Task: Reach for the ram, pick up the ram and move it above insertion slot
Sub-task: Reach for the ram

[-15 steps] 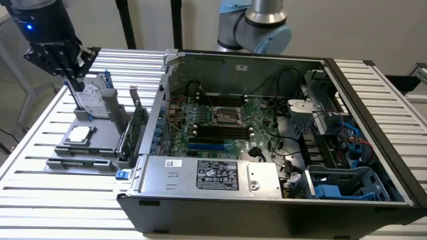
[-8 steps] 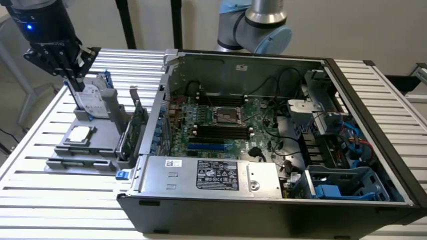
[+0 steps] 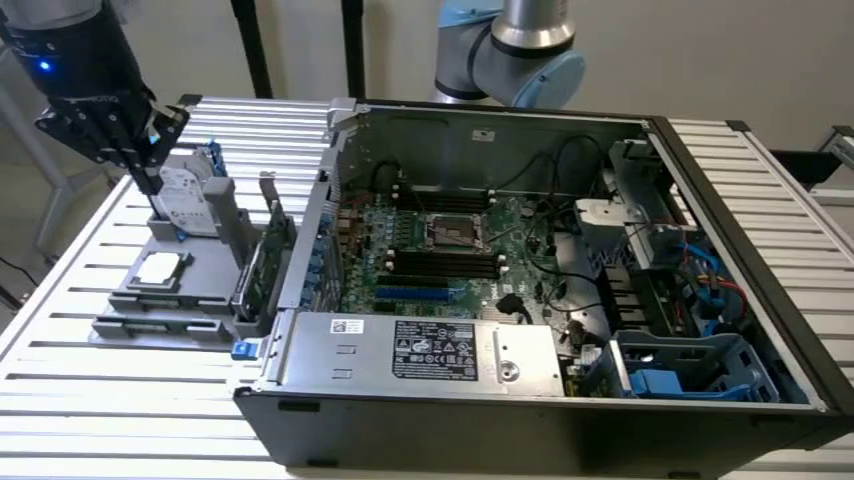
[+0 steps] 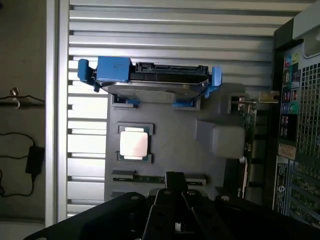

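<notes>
Pincer (image 3: 144, 178) shut, empty. Ram (image 4: 142, 178) in tray (image 4: 175, 150), 6 o'clock of pincer in exterior view. You: open wide, grip stick mid-length.

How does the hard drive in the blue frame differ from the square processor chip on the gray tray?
The hard drive stands on its edge; the processor chip lies flat. The hard drive is longer and sits in a blue frame; the processor chip is square with a dark border. Both are silver and rest in the gray tray.
</notes>
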Controlling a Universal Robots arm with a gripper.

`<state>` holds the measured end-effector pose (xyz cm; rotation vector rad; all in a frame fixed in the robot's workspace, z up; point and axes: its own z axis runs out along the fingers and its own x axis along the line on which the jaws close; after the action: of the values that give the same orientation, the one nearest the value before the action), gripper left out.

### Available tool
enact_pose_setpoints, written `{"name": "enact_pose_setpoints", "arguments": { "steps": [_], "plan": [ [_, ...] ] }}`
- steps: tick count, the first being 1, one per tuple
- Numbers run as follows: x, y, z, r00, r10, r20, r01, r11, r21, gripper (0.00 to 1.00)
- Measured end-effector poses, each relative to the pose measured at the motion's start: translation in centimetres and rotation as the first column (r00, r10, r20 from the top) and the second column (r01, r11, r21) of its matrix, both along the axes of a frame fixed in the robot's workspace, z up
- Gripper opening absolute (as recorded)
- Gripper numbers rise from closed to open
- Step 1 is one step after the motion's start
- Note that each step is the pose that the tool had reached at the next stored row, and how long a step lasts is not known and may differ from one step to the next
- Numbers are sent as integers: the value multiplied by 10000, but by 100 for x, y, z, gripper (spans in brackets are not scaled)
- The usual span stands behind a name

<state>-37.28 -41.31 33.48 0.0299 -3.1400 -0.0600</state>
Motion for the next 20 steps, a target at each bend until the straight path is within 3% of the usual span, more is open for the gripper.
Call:
{"name": "enact_pose_setpoints", "arguments": {
  "steps": [13, 14, 16, 20],
  "plan": [
    [-9, -592, -75, 10000, 0, -10, 0, 10000, -3, 11],
    [-5, -624, -80, 10000, 0, -37, 0, 10000, 0, 11],
    [4, -641, -81, 9999, 24, -136, -24, 10000, -2, 11],
    [4, -642, -83, 9986, 499, -175, -499, 9988, -1, 11]
  ]
}}
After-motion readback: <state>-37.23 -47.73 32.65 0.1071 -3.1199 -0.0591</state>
